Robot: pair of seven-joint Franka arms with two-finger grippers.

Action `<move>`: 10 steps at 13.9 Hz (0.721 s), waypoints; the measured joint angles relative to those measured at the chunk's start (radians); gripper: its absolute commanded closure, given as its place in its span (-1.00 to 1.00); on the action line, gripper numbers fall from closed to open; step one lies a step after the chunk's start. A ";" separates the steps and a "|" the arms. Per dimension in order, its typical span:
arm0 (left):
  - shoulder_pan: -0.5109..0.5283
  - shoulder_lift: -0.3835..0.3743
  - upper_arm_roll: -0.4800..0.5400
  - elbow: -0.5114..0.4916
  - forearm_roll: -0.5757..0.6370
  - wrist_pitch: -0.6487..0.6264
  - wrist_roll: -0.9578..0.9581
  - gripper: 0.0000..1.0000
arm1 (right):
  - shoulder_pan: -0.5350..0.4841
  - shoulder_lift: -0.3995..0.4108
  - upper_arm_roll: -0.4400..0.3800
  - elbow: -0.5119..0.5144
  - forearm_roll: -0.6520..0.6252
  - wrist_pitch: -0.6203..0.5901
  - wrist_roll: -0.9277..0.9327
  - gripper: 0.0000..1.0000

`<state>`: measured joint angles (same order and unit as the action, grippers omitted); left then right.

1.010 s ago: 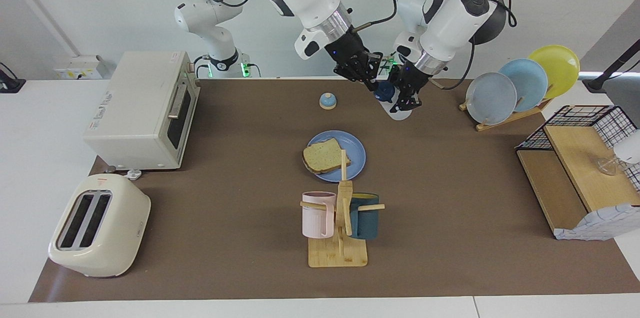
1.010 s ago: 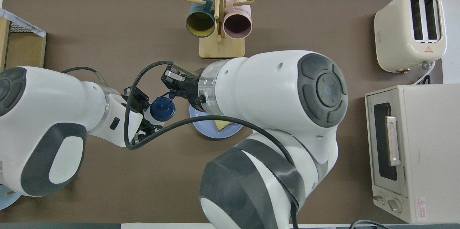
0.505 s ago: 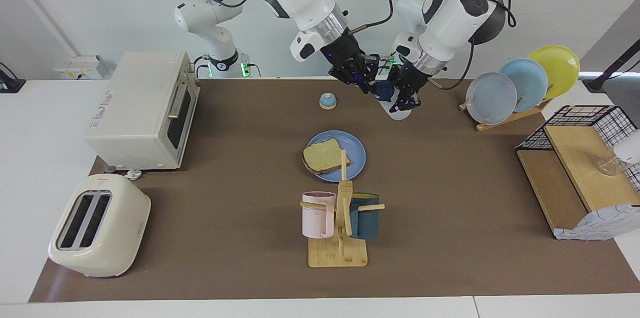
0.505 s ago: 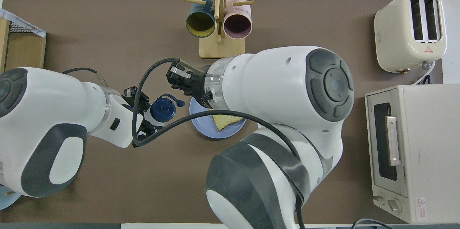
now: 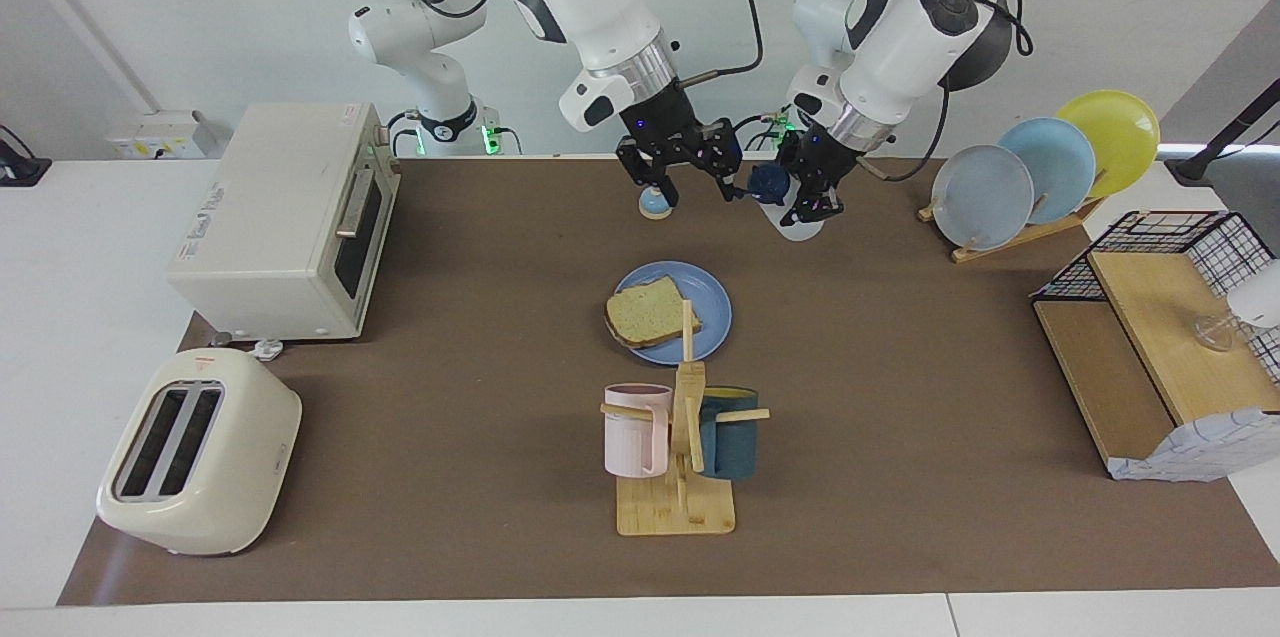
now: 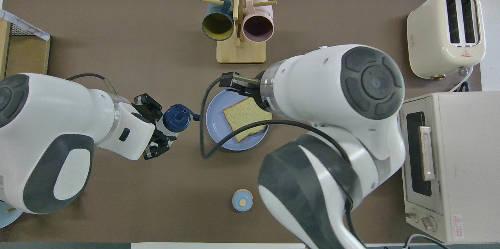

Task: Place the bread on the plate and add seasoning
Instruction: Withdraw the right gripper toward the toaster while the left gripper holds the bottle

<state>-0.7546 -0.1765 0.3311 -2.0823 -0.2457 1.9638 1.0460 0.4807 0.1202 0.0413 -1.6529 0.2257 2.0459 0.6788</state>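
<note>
facing view: the right gripper (image 5: 692,179) has let go of the seasoning bottle (image 5: 782,200) cap and swung away toward nine o'clock; its jaws now stand wide and empty above the small blue-domed knob (image 5: 655,203). the left gripper (image 5: 812,185) stays clamped on the bottle, held tilted in the air at about one o'clock from the blue plate (image 5: 705,307). the bread (image 5: 650,316) lies on that plate, so the first half looks done.

overhead view: with the right arm drawn back, the bread (image 6: 247,118) and plate (image 6: 215,124) are partly uncovered. the bottle's flip cap (image 6: 176,118) hangs open at its three o'clock side, just beside the plate's nine o'clock rim. the left gripper (image 6: 158,133) has only to carry it over the bread and shake.
</note>
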 measured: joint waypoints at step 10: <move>-0.001 0.009 -0.057 0.029 0.237 0.026 -0.132 1.00 | -0.371 -0.164 -0.007 -0.004 -0.189 -0.500 -0.356 -1.00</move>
<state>-0.7555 -0.1677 0.2740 -2.0531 -0.0089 1.9897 0.9136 0.1096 -0.0440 0.0342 -1.6568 0.0367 1.5462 0.3228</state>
